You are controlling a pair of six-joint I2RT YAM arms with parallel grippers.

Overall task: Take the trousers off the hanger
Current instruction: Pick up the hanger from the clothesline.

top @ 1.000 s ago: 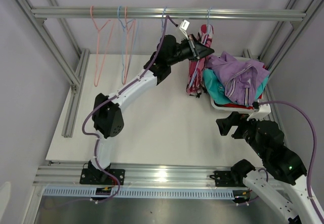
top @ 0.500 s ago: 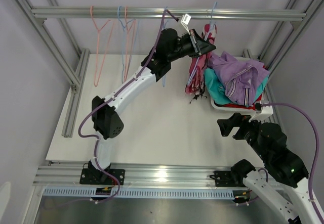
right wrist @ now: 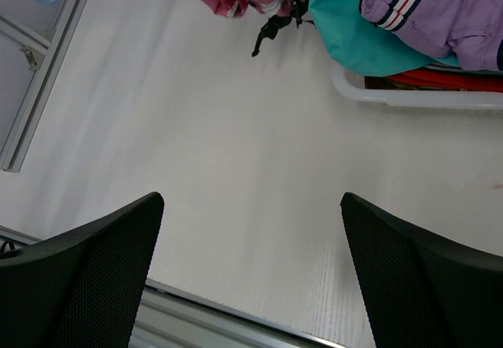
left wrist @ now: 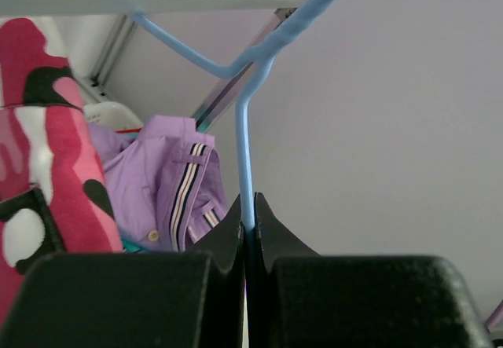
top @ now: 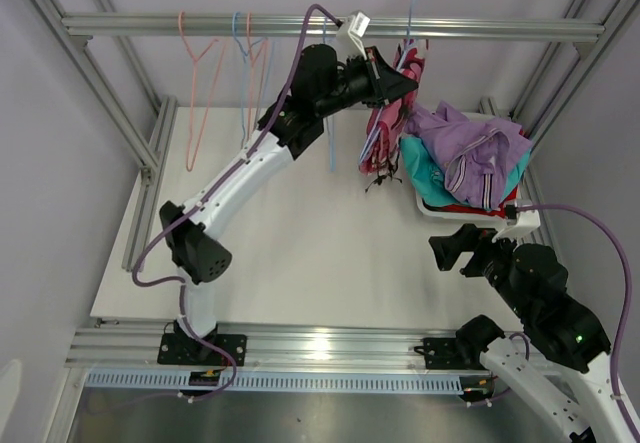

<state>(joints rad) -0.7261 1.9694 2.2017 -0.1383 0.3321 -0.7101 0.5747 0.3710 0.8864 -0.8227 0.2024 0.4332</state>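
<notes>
My left gripper (top: 407, 77) is raised near the rail and shut on one arm of a blue hanger (left wrist: 246, 140). The hanger's hook (top: 417, 5) stands above the rail (top: 150, 25). The pink camouflage trousers (top: 384, 123) hang from this hanger, with their lower end off the table; they also show in the left wrist view (left wrist: 49, 152). The lilac trousers (top: 478, 153), teal trousers (top: 428, 178) and red trousers (right wrist: 440, 78) lie piled in a white basket (top: 522, 221). The mustard-brown pair is hidden. My right gripper (right wrist: 251, 230) is open and empty over bare table, near the basket.
Several empty pink and blue hangers (top: 248, 73) hang on the left part of the rail, and one more blue hanger (top: 330, 148) hangs behind my left arm. Metal frame posts (top: 100, 83) stand at both sides. A rail track (top: 150, 188) lies along the table's near edge.
My left gripper has risen toward the rail with the hanger and the pink camouflage trousers; the hook now stands higher above the rail. The right arm has barely moved.
</notes>
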